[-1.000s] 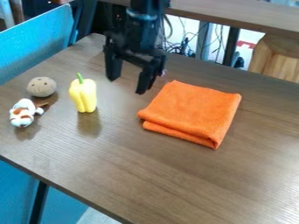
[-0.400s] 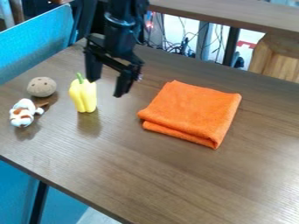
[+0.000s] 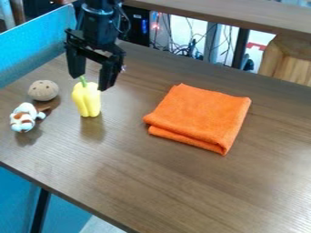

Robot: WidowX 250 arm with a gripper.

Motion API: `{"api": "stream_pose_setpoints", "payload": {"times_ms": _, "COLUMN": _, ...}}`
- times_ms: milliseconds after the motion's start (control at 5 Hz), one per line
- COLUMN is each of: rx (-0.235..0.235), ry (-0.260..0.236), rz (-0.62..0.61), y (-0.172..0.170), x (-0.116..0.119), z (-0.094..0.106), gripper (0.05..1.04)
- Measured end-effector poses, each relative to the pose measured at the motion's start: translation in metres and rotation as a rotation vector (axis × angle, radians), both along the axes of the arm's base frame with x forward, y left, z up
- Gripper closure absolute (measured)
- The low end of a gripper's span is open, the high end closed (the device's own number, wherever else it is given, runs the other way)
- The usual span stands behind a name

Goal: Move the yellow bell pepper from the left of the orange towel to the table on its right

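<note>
Brown surface (image 3: 182, 186) holding steady; gripper (image 3: 91, 82) shifting left since earlier frame, jaws hanging wide apart, pepper (image 3: 88, 101) standing near, stem appearing between tips.

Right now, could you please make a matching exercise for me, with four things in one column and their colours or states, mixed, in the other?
Things:
1. pepper
2. cloth
3. gripper
4. toy

Colours or states:
A. jaws open
B. white with orange-brown patches
C. orange, folded
D. yellow, with green stem

Pairs: 1-D; 2-C; 3-A; 4-B
</note>
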State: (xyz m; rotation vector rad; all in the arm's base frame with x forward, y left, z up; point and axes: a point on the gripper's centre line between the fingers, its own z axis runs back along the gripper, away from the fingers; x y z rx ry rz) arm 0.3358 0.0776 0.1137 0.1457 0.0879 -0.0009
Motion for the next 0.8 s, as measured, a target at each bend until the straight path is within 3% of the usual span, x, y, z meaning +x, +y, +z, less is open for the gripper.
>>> {"api": "stream_pose_setpoints", "payload": {"times_ms": 200, "rx": 0.02, "ry": 0.025, "rz": 0.017, "y": 0.006, "x": 0.005, "z": -0.007, "gripper": 0.082}}
{"api": "stream_pose_setpoints", "payload": {"times_ms": 400, "rx": 0.023, "ry": 0.015, "rz": 0.031, "y": 0.012, "x": 0.011, "z": -0.007, "gripper": 0.082}}
{"api": "stream_pose_setpoints", "payload": {"times_ms": 800, "rx": 0.007, "ry": 0.017, "rz": 0.095, "y": 0.033, "x": 0.016, "z": -0.012, "gripper": 0.082}}
